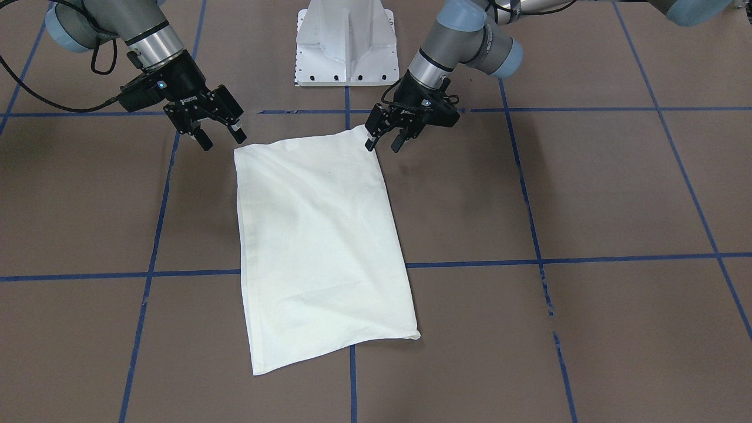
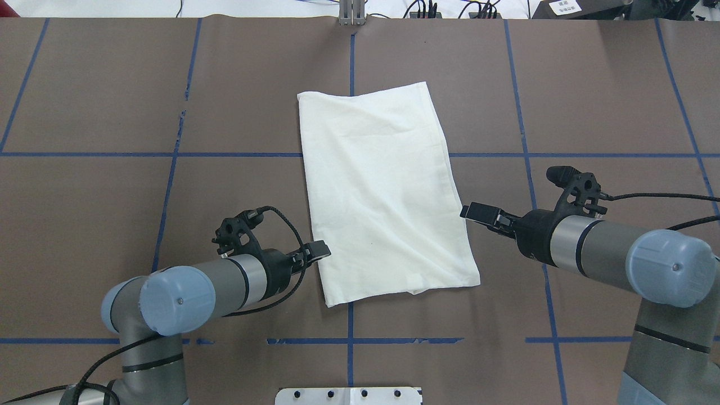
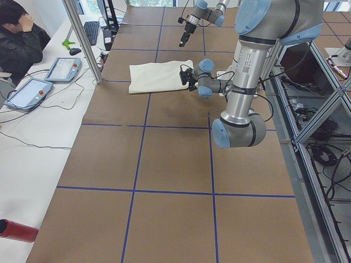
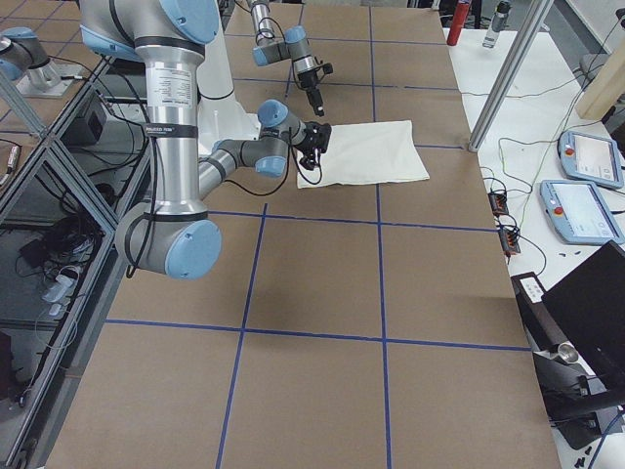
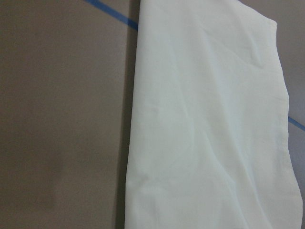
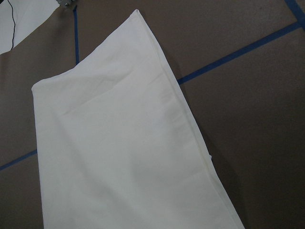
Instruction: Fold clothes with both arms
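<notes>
The clothes are one cream-white shirt [image 1: 317, 247] [image 2: 382, 185], folded into a long plain rectangle that lies flat on the brown table; no print shows. My left gripper [image 1: 383, 143] [image 2: 320, 249] hovers open at the shirt's near corner on my left, one finger close to the cloth edge. At the other near corner my right gripper [image 1: 222, 139] [image 2: 471, 212] is open too, just off the cloth. Neither holds anything. The left wrist view shows the shirt [image 5: 205, 133] and table without fingers, and so does the right wrist view [image 6: 119, 157].
The white pedestal base [image 1: 346, 47] stands behind the shirt's near end. Blue tape lines [image 2: 350, 315] grid the table. A person [image 3: 19, 38] sits at a side bench with tablets [image 3: 63, 68] beyond the table's left end.
</notes>
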Controlling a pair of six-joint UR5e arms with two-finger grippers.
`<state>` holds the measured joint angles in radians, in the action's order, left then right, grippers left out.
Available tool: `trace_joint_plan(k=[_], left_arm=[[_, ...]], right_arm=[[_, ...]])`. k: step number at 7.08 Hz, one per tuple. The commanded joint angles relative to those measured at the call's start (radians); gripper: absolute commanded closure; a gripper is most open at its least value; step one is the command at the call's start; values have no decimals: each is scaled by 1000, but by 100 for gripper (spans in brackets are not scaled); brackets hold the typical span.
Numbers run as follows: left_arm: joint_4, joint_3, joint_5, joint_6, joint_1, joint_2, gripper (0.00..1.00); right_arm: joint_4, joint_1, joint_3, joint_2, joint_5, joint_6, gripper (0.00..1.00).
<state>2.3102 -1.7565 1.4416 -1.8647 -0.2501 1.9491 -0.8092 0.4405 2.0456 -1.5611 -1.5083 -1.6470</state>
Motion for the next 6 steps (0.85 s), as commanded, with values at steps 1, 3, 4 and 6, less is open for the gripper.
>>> trace_joint_plan(k=[1, 3, 4, 6], left_arm=[[-14, 3, -24, -91, 57, -2, 32], [-34, 6, -24, -94, 90, 11, 31], [-35, 9, -24, -94, 98, 25, 31], [-34, 15, -23, -94, 103, 45, 31]], right_arm=[[1, 7, -10, -1, -1, -14, 0], [1, 7, -12, -1, 0, -22, 0], [1, 7, -13, -1, 0, -23, 0], [2, 7, -13, -1, 3, -23, 0]])
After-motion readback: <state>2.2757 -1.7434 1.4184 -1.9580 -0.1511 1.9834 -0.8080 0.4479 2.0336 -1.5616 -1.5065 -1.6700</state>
